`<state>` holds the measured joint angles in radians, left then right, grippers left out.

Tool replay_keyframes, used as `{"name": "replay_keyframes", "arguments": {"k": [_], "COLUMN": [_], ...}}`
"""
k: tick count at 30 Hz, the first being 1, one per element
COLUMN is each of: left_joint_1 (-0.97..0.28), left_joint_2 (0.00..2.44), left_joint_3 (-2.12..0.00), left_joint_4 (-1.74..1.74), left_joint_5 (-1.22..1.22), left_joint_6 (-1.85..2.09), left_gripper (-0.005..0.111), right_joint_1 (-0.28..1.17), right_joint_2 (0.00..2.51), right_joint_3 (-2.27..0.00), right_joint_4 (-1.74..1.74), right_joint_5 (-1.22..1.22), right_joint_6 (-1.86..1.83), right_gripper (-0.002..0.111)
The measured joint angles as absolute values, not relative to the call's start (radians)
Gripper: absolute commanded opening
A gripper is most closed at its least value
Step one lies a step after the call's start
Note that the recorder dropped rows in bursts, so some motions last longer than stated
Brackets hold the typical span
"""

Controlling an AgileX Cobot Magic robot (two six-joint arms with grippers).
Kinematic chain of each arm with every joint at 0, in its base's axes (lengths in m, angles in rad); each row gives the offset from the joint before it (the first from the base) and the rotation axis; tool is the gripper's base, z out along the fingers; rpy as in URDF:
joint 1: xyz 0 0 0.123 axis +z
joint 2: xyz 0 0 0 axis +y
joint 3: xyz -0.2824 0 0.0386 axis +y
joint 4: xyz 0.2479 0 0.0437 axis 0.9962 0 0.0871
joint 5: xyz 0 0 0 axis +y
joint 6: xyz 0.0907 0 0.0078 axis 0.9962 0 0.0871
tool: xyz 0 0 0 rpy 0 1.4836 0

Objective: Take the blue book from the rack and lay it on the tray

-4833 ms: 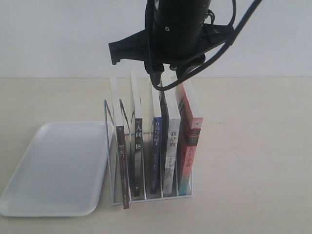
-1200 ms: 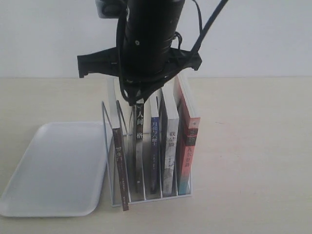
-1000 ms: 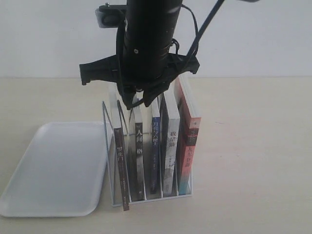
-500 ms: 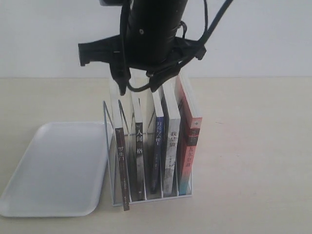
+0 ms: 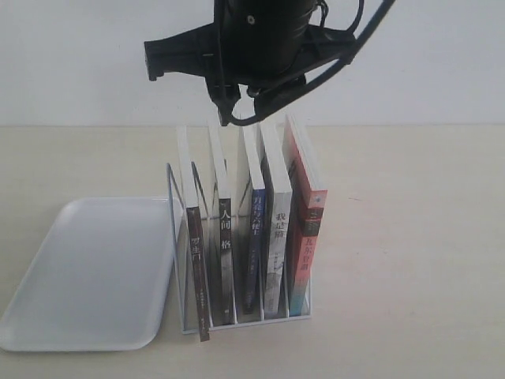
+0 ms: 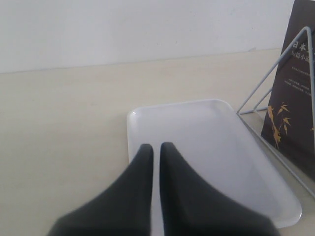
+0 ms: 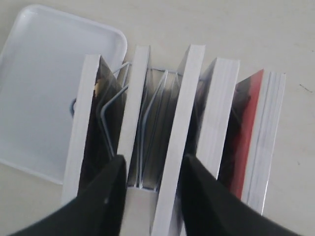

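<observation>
Table (image 5: 410,237): nothing on it has shifted over the last second. The tray (image 5: 47,316) lies bare towards the left edge. The rack (image 5: 170,237) stands just beside it at mid-table and has not been dragged.

Blue book (image 5: 253,229): it is the middle one of five and its foot is still down in its slot. It leans a little more than it did a few seconds ago.

Right gripper (image 5: 237,118): a second ago it was down among the book tops. It has since risen clear of them and carries nothing. You should log the extraction as not yet achieved; in my judgement a fresh descent is needed.

The right wrist view shows its jaws partly open. The blue book's page edge (image 7: 179,123) runs up between them, below the tips, and the neighbouring black-spined book (image 7: 134,113) sits close to one finger. I cannot tell whether either finger touches a book.

Left gripper (image 6: 156,147): it is pinched nearly closed and empty, held short of the tray.
</observation>
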<state>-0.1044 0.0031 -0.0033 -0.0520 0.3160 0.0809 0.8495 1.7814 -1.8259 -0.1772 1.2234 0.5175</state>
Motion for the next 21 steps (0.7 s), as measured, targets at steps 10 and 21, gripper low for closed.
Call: {"name": "replay_keyframes", "arguments": {"k": [10,21], "left_joint_1": [-0.104,-0.104], "left_joint_2": [0.003,0.003], "left_joint_3": [-0.003,-0.003], "left_joint_4": [-0.052,-0.052], "left_joint_5": [0.316,0.316], "left_joint_6": [0.081,0.081], "left_gripper": [0.005,0.005], "right_joint_1": [0.85,0.85], "right_joint_2": [1.82,1.855], "right_joint_3": [-1.826,-1.826], "right_joint_4": [-0.2,-0.208], "right_joint_5": [1.223,1.223], "right_joint_6": [0.524,0.524], "right_gripper": [0.04,0.039]}}
